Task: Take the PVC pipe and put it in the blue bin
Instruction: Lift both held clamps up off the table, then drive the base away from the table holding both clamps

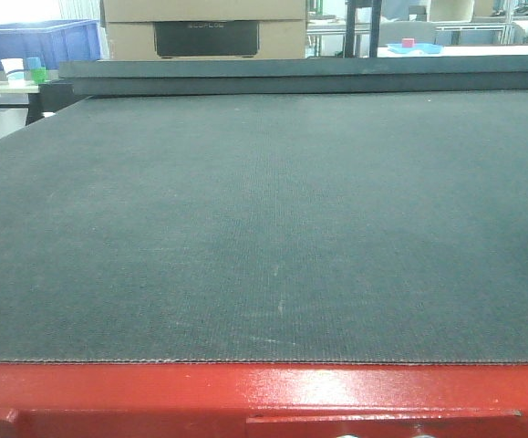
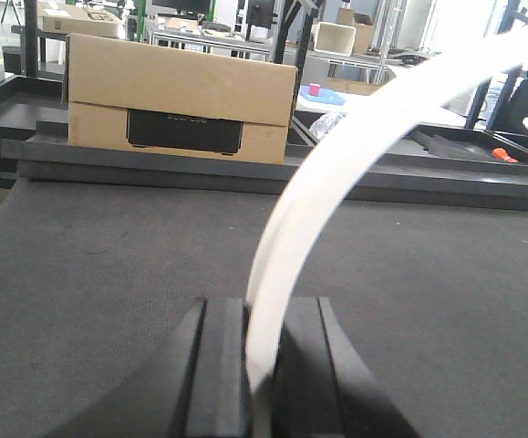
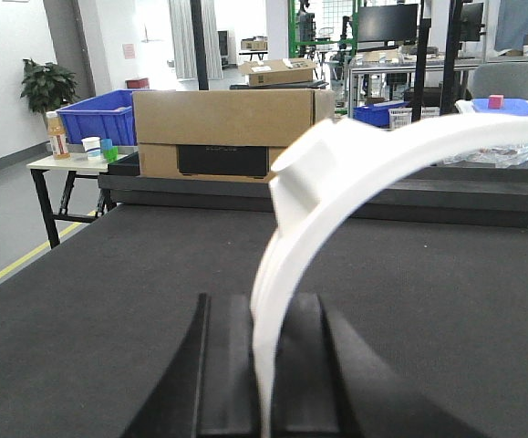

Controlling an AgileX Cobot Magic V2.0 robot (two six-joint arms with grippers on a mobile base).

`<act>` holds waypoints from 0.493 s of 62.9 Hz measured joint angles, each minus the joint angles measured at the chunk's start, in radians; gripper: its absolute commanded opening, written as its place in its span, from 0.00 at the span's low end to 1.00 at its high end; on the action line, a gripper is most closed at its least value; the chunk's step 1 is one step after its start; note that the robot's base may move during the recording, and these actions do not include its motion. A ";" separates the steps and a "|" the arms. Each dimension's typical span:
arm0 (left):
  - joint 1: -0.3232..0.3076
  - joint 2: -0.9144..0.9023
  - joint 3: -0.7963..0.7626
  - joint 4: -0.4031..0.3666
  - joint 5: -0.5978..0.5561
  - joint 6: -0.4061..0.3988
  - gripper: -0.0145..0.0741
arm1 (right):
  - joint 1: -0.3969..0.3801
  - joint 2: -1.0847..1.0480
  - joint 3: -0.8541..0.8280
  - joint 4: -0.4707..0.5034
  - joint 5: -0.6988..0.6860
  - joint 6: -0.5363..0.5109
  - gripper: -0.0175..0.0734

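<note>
Item 1. PVC pipe: white and curved. In the left wrist view it rises from between the jaws and arcs up to the right. In the right wrist view the pipe makes the same kind of arc and carries a raised collar. Whether both views show one piece cannot be told. It is held clear of the table, and the front view does not show it.

Item 2. Left gripper: its black fingers are pressed against the pipe from both sides, with no gap showing. Right gripper: fingers likewise pinch the pipe. The low grip near one end probably lets the arc hang free for carrying.

Item 3. Table: dark matting with a red front edge.

Item 4. Cardboard box: stands at the far edge of the table.

Item 5. Blue bin: stands beyond the table's far left corner, on a side table, well apart from the pipe. Judged stage: pipe grasped, carry and release not yet done.
</note>
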 measured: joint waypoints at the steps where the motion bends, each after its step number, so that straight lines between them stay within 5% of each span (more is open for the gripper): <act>1: 0.000 0.000 0.000 0.000 -0.002 0.000 0.04 | 0.000 0.000 0.000 0.000 0.001 0.000 0.01; 31: 0.000 0.000 0.000 0.000 -0.004 0.000 0.04 | 0.000 0.000 0.000 0.000 0.004 0.000 0.01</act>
